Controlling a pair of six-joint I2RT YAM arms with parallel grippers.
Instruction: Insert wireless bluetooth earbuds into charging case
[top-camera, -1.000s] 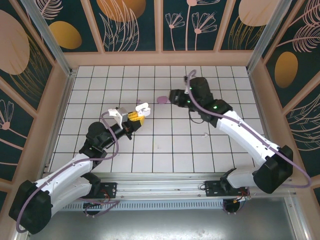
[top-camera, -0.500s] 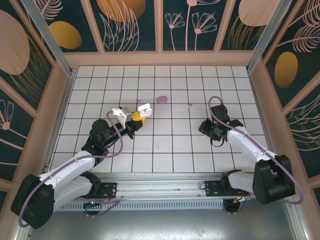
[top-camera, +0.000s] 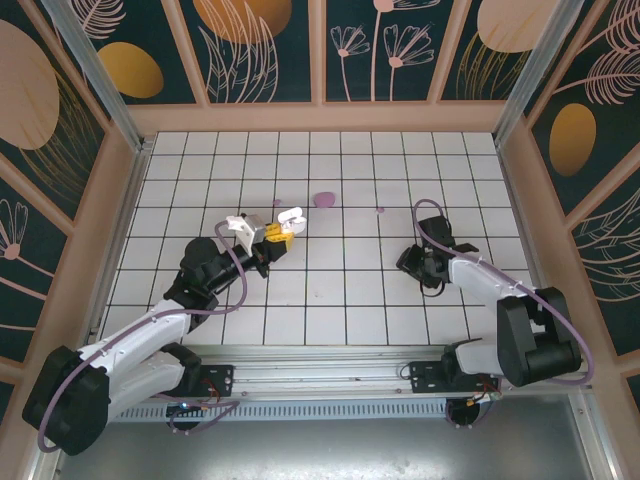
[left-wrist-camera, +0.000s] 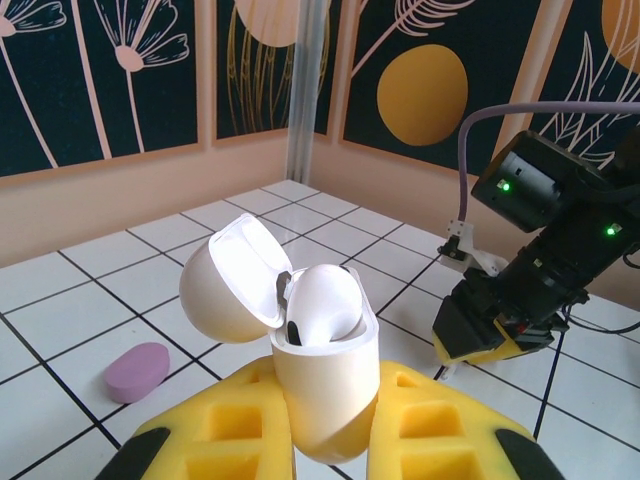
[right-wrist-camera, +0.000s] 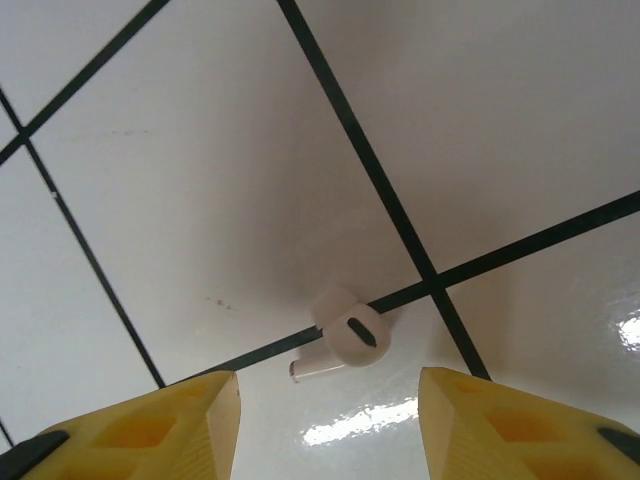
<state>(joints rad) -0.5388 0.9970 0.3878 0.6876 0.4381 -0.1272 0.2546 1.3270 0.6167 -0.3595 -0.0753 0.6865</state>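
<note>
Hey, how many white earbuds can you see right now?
2. One earbud sits in the open charging case held by the left gripper; the other earbud lies on the tiled table, on a grid line, between the open jaws of the right gripper. More may be hidden.

Bright even light, sharp top view, glare streak on glossy tile (right-wrist-camera: 520, 130) between the fingers of the right gripper (right-wrist-camera: 328, 420), soft shadow around the earbud (right-wrist-camera: 350, 335)

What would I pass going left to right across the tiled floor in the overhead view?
Left gripper holding the open white charging case → pink-purple pebble → tiny pink speck → right gripper.
</note>
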